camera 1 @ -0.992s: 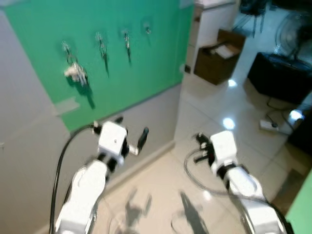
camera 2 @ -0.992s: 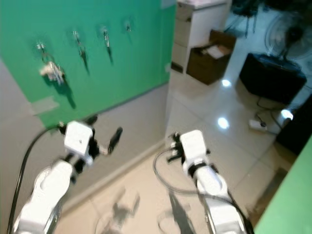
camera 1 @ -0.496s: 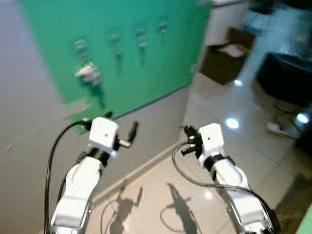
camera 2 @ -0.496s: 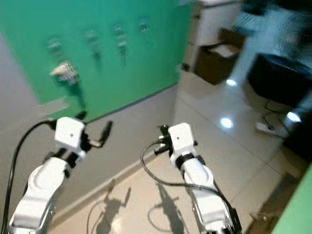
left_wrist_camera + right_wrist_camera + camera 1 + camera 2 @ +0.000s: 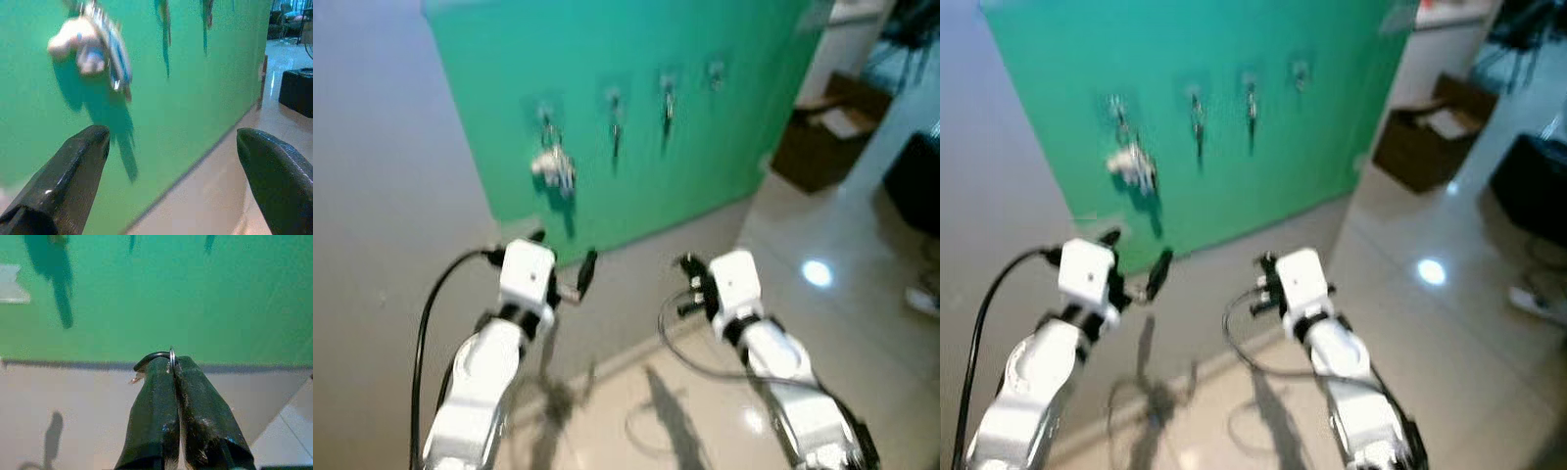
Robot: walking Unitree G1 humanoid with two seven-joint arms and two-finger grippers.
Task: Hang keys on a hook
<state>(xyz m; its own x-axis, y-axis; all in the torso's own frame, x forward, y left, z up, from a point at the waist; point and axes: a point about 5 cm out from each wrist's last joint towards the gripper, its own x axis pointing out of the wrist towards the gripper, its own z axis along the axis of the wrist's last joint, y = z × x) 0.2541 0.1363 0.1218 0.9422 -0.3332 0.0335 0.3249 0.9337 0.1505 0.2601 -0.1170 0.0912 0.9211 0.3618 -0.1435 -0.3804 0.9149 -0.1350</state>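
Four hooks point(image 5: 615, 96): lining the green panel point(image 5: 636, 176), upper centre; leftmost one is carrying a key bunch point(image 5: 552, 168).
Right gripper point(image 5: 172, 363): fingers are pinching a key ring point(image 5: 171, 356).
Left gripper point(image 5: 171, 161): fingers are gaping wide.

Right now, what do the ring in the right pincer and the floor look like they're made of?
Ring: thin, grey and shiny, likely metal wire, pinched in the right pincer. Floor: glossy pale tile, probably ceramic or stone; it shows grout lines and mirrors a lamp.

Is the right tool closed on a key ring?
Yes, the right tool has its two black fingers pressed together, with a metal key ring pinched at the tips.
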